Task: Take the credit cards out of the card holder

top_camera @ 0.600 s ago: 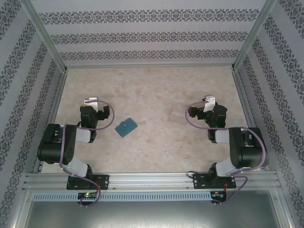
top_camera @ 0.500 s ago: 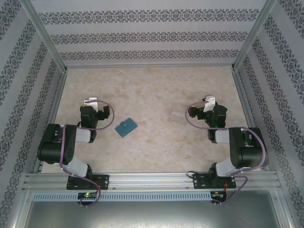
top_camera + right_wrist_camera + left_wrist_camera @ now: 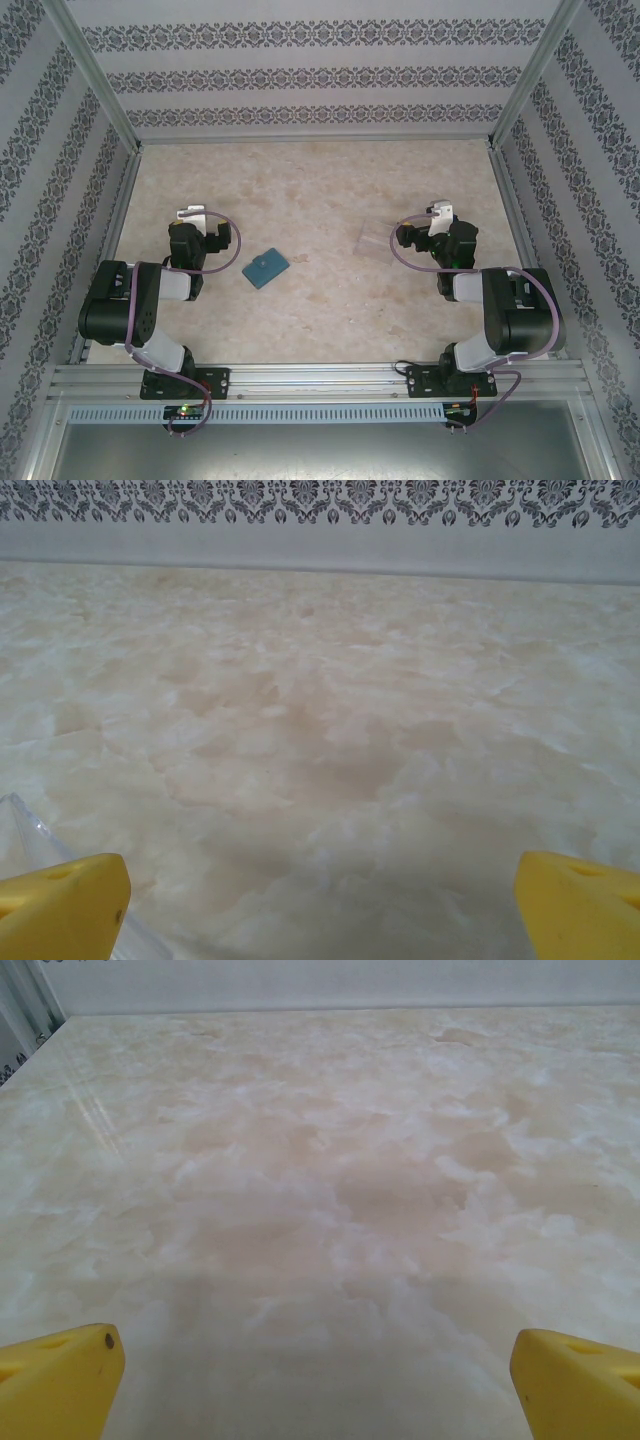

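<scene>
The left gripper (image 3: 318, 1380) stands wide open. In its own wrist view its two yellow fingers (image 3: 55, 1385) sit at the bottom corners of the picture, far apart, with nothing between them. Ahead of them lies the bare marbled beige table (image 3: 330, 1160), running to a pale wall at the far edge.

The right gripper (image 3: 320, 905) is spread just as wide. Its yellow fingertips (image 3: 60, 905) sit in the bottom corners of the right wrist view and hold nothing. Just beside its left finger, a corner of a clear sheet (image 3: 25, 830) rests on the table. At the far end of that view is a wall with a dark ornamental band.

The overhead view gives the layout that the wrist cameras lack. Both arms are folded back near their bases at the near edge, the left arm (image 3: 150, 300) on the left and the right arm (image 3: 490, 300) on the right, with the wrists pointing toward the far wall.

The card holder (image 3: 266, 267), a small teal rectangle, lies flat on the table between the two arms. It is turned at an angle, nearer the left arm, just right of that wrist and apart from it. It is folded shut. The clear sheet shows faintly just left of the right wrist, well apart from the holder.
</scene>
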Robot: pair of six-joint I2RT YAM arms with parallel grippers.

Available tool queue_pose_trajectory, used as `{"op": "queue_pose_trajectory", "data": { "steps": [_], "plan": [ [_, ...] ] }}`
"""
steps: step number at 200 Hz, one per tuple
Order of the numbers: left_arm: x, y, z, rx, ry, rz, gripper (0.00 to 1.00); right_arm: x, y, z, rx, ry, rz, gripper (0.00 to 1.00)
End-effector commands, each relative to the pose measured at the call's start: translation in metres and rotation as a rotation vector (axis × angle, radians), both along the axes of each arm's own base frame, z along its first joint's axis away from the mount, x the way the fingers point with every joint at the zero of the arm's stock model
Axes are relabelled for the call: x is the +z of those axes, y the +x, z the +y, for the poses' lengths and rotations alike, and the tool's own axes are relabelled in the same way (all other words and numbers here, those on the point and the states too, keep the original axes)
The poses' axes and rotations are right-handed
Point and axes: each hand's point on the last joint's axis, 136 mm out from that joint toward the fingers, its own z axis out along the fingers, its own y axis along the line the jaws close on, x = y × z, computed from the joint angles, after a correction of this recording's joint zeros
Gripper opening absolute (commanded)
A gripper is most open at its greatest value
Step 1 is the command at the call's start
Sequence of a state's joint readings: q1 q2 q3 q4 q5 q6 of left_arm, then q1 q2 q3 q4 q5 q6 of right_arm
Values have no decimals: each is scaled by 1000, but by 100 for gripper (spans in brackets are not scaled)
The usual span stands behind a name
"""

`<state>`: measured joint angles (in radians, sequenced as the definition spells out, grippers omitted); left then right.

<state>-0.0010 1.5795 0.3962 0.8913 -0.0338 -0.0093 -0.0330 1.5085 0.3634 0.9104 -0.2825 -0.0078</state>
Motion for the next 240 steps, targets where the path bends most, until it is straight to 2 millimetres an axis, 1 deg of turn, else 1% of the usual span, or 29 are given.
{"op": "queue_pose_trajectory", "data": {
  "steps": [1, 112, 119, 134, 140, 195, 209, 216, 228, 232, 240],
  "plan": [
    [4, 1, -4, -18, 11, -28, 100, 6, 2, 3, 28, -4, -31, 98],
    [4, 1, -5, -20, 10, -28, 100, 7, 2, 1, 19, -3, -34, 98],
    [4, 1, -5, -20, 10, -28, 100, 6, 2, -2, -1, -2, -30, 98],
    [4, 1, -5, -21, 10, -28, 100, 4, 8, -19, -106, 0, -15, 98],
    [4, 1, -5, -20, 10, -28, 100, 3, 8, -21, -124, -4, -10, 98],
    [5, 1, -4, -18, 11, -29, 100, 4, 9, -22, -133, -9, -11, 98],
    [5, 1, -5, -19, 15, -34, 100, 5, 6, -21, -131, -9, -24, 98],
    [8, -1, -5, -24, 16, -44, 100, 8, 4, -22, -133, -10, -34, 98],
    [14, -5, -5, -15, 23, -70, 100, 19, 4, -23, -143, -10, -65, 98],
    [16, -6, -4, -9, 24, -73, 100, 12, -3, -25, -151, -12, -46, 98],
    [20, -8, -2, 7, 29, -82, 100, 13, -5, -27, -170, -9, -44, 98]
  ]
}}
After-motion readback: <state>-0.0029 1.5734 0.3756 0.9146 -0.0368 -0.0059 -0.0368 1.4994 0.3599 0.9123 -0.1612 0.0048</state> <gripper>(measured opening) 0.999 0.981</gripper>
